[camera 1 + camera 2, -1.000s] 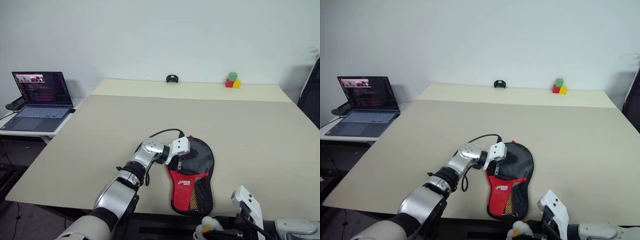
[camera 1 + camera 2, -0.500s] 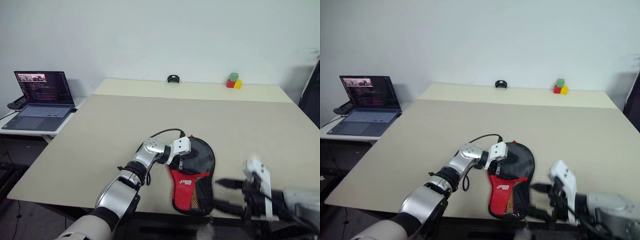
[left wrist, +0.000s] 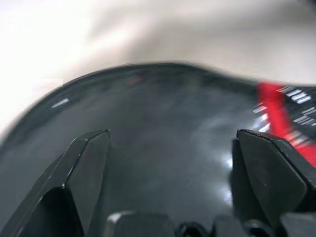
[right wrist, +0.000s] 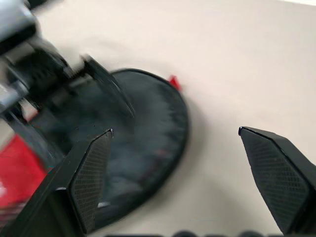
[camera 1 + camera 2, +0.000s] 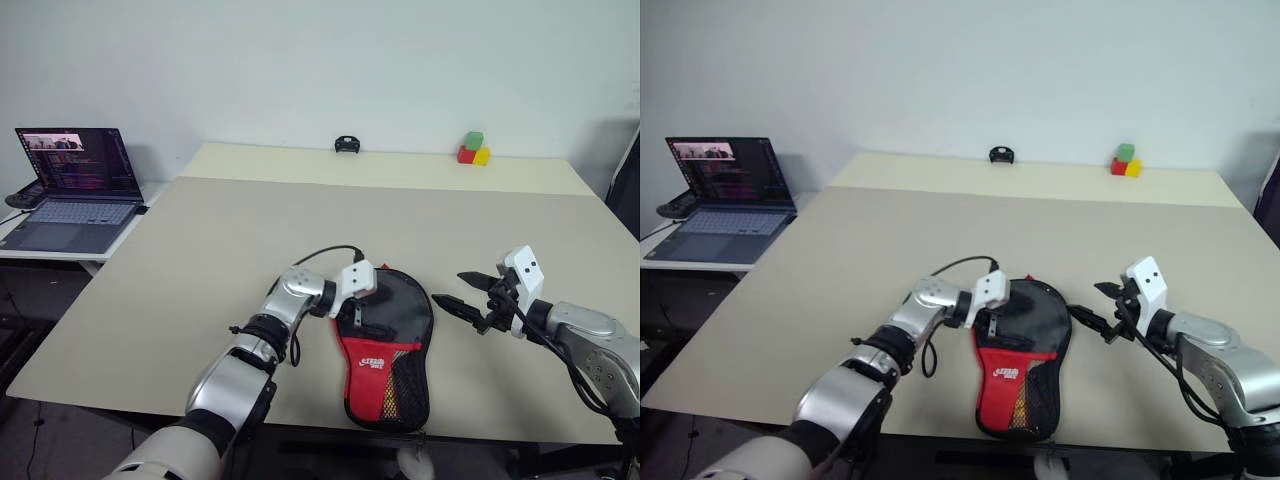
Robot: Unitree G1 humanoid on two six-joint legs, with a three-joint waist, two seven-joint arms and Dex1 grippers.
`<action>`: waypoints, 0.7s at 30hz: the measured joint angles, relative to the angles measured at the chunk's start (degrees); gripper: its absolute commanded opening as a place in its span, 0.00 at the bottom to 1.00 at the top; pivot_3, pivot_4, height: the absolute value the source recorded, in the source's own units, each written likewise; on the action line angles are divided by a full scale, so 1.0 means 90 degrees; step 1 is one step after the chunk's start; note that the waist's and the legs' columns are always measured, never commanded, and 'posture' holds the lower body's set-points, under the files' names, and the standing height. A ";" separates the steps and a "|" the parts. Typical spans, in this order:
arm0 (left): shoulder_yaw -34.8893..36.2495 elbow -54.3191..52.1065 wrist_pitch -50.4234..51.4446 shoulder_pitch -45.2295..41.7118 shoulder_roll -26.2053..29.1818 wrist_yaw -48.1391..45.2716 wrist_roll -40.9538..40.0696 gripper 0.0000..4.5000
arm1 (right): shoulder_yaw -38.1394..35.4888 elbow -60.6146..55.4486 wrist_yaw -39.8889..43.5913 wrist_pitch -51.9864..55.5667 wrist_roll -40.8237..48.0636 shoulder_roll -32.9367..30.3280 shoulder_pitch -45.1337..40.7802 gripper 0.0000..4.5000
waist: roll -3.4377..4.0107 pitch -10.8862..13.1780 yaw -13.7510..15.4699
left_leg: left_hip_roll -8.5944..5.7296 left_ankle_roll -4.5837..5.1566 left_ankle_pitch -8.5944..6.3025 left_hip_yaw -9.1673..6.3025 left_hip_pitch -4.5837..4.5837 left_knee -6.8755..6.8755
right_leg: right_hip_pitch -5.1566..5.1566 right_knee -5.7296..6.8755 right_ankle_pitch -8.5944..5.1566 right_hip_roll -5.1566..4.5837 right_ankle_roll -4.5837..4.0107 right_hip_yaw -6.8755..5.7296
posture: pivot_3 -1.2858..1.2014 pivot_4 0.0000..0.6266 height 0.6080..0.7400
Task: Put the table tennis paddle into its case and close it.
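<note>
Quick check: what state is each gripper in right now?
Left gripper: jaws open, holding nothing, over the case.
Right gripper: jaws open, holding nothing, beside the case.

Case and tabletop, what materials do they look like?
The case: looks like soft fabric, with a smooth, faintly glossy black top, a red lower panel with a printed white logo, and an open black mesh pocket. The table: a matte beige surface with no visible grain, possibly laminate or a mat; hard to tell.

Your left arm reaches forward, its wrist bent toward the right, and its left pincer (image 5: 366, 322) has its black fingers spread wide. Your right arm is extended, and its right pincer (image 5: 459, 289) points left, fingers parted.
</note>
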 measured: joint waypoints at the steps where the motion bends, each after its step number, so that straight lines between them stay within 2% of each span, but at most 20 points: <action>1: 0.0060 -0.0069 0.0017 0.0003 0.0096 0.0002 -0.0022 1.00 | 0.0000 0.0071 0.0023 -0.0064 -0.0094 0.0032 -0.0025 1.00 | 0.0004 0.0010 -0.0003 | 0.0000 -0.0001 0.0000 0.0004 -0.0014 0.0000 | -0.0019 0.0004 0.0000 0.0000 0.0000 0.0004 | 0.52 0.24 1.00; 3: 0.0147 -0.0386 0.0159 0.0060 0.0315 -0.0015 -0.0070 1.00 | -0.0011 0.0221 0.0092 -0.0126 -0.0188 0.0149 -0.0128 1.00 | 0.0006 0.0017 -0.0009 | -0.0001 -0.0031 0.0018 0.0016 -0.0072 0.0012 | -0.0086 0.0032 0.0000 0.0000 -0.0001 0.0012 | 0.52 0.24 1.00; 6: 0.0523 -0.1802 0.0801 0.0519 0.0720 -0.0022 -0.0531 1.00 | -0.0060 0.0515 0.0141 -0.0217 -0.0279 0.0321 -0.0275 1.00 | 0.0010 0.0034 -0.0029 | 0.0000 -0.0050 0.0029 0.0026 -0.0133 0.0020 | -0.0162 0.0068 -0.0001 -0.0007 -0.0002 0.0027 | 0.52 0.24 1.00; 8: 0.0936 -0.3242 0.1639 0.1084 0.1082 0.0178 -0.0961 1.00 | -0.0168 0.0791 0.0204 -0.0272 -0.0340 0.0402 -0.0356 1.00 | 0.0019 0.0041 -0.0038 | 0.0002 -0.0051 0.0030 0.0028 -0.0132 0.0015 | -0.0168 0.0069 -0.0005 -0.0010 -0.0009 0.0031 | 0.52 0.24 1.00; 12: 0.1502 -0.4969 0.2942 0.2038 0.1416 0.0878 -0.1421 1.00 | -0.0334 0.1084 0.0448 -0.0439 -0.0396 0.0418 -0.0448 1.00 | 0.0025 0.0045 -0.0014 | 0.0002 -0.0057 0.0033 0.0027 -0.0128 0.0018 | -0.0163 0.0073 -0.0007 -0.0011 -0.0012 0.0031 | 0.52 0.24 1.00; 15: 0.1701 -0.5799 0.3676 0.2720 0.1474 0.1444 -0.1571 1.00 | -0.0495 0.1458 0.0695 -0.0576 -0.0479 0.0399 -0.0547 1.00 | 0.0025 0.0046 -0.0001 | -0.0001 -0.0061 0.0037 0.0027 -0.0123 0.0025 | -0.0159 0.0087 -0.0006 -0.0010 -0.0013 0.0031 | 0.52 0.24 1.00; 21: 0.2076 -0.7126 0.4394 0.3752 0.1652 0.2279 -0.1767 1.00 | -0.0724 0.2322 0.1111 -0.0836 -0.0708 0.0171 -0.0877 1.00 | 0.0028 0.0048 0.0004 | 0.0001 -0.0064 0.0040 0.0026 -0.0115 0.0024 | -0.0155 0.0093 -0.0005 -0.0009 -0.0015 0.0030 | 0.52 0.24 1.00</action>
